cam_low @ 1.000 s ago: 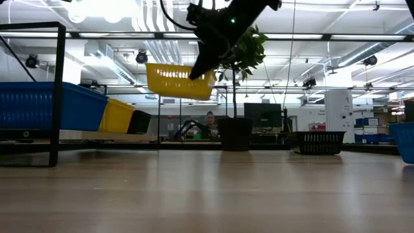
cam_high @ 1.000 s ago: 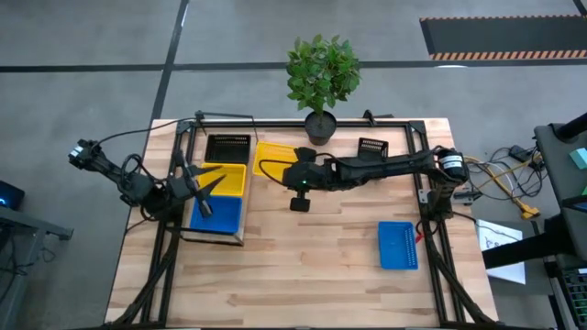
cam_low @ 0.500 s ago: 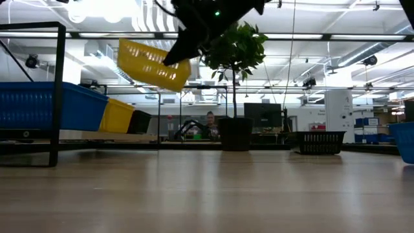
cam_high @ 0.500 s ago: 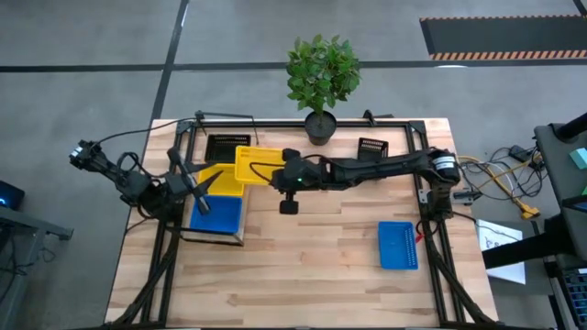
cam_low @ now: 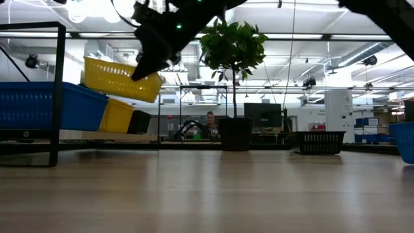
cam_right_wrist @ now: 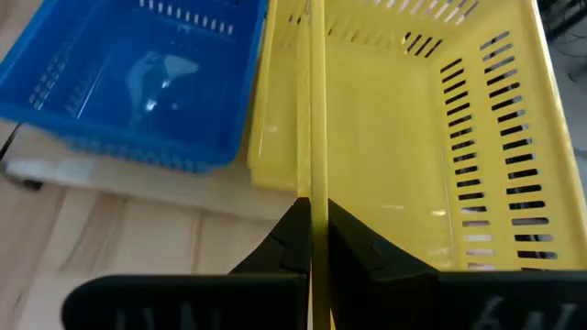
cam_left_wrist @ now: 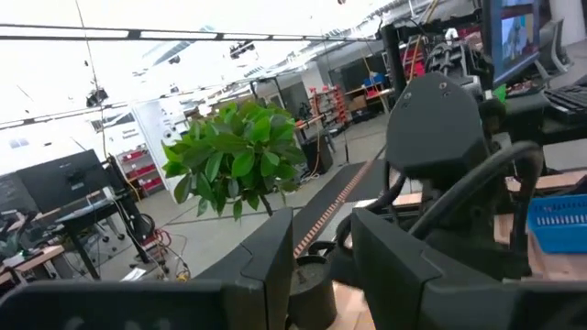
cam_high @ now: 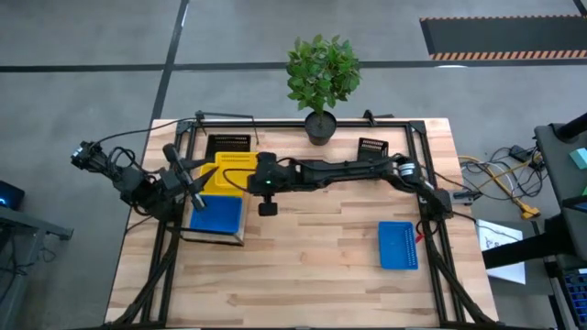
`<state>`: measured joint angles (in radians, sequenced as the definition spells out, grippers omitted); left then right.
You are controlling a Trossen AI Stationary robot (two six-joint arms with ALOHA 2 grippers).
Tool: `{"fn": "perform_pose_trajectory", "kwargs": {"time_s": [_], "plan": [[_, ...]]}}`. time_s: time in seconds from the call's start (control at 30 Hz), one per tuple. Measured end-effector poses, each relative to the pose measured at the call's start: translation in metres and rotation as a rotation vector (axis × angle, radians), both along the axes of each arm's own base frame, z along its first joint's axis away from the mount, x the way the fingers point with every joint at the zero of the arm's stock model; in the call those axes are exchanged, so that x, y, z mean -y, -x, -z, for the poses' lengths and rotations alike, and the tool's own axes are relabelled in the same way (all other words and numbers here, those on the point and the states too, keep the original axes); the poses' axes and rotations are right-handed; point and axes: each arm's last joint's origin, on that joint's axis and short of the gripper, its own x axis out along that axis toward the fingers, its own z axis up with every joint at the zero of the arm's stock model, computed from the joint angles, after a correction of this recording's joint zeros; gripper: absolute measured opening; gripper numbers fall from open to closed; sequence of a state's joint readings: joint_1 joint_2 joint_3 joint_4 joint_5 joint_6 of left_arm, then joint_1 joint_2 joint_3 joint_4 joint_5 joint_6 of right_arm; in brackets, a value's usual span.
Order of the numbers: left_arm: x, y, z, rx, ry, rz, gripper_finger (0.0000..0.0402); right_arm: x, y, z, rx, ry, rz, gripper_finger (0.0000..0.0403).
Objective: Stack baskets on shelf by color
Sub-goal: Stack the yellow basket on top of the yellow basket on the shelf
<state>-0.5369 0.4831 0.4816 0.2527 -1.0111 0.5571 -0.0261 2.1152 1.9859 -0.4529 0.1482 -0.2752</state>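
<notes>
The right pincer (cam_high: 260,174) was clamped on the near wall of a yellow rectangular plastic mesh basket (cam_low: 121,79), its two dark fingers (cam_right_wrist: 293,240) pinching the thin rim from either side. The basket hung in the air, tilted, stretching away from the pincer toward the light wooden shelf in its thin black metal frame (cam_high: 229,238). Just below and beyond the pincer, a second yellow mesh basket (cam_high: 204,182) already sat on that shelf, between a blue mesh basket (cam_high: 217,215) and a black mesh basket (cam_high: 228,146).

The carried basket's long axis looked roughly in line with the seated yellow one, so the coming move was probably a level descent to nest it inside.

The left pincer (cam_high: 188,177) hovered beside the shelf with its fingers apart, nearer the stack but idle. Another blue basket (cam_high: 398,246) and another black one (cam_high: 371,147) lay on the planked surface (cam_high: 312,275), well apart from both pincers.

No brand, label or writing could be read.
</notes>
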Motion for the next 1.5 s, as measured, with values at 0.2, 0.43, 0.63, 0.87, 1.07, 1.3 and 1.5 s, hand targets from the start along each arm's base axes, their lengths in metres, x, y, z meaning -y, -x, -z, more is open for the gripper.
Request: {"fn": "perform_pose_trajectory", "kwargs": {"time_s": [0.2, 0.43, 0.63, 0.87, 1.07, 1.3, 1.5], "plan": [[0.0, 0.0, 0.0, 0.001, 0.0, 0.002, 0.0097, 0.0, -0.018, -0.002, -0.003, 0.014, -0.011, 0.0009], [-0.001, 0.001, -0.001, 0.008, 0.004, 0.003, 0.0097, 0.001, -0.024, -0.01, 0.051, 0.006, -0.003, 0.0009], [-0.002, 0.003, -0.002, 0.019, 0.01, 0.003, 0.0097, 0.001, -0.029, -0.01, 0.132, -0.056, 0.044, 0.0009], [-0.002, 0.004, -0.002, 0.021, 0.012, 0.007, 0.0097, 0.001, -0.04, 0.009, 0.157, -0.062, 0.048, 0.0009], [-0.002, 0.004, -0.002, 0.021, 0.011, 0.01, 0.0097, 0.001, -0.044, 0.017, 0.176, -0.065, 0.049, 0.0009], [-0.002, 0.004, -0.002, 0.021, 0.01, 0.012, 0.0097, 0.001, -0.046, 0.022, 0.165, -0.072, 0.055, 0.0009], [-0.002, 0.003, -0.002, 0.021, 0.01, 0.013, 0.0097, 0.001, -0.046, 0.022, 0.163, -0.069, 0.052, 0.0026]]}}
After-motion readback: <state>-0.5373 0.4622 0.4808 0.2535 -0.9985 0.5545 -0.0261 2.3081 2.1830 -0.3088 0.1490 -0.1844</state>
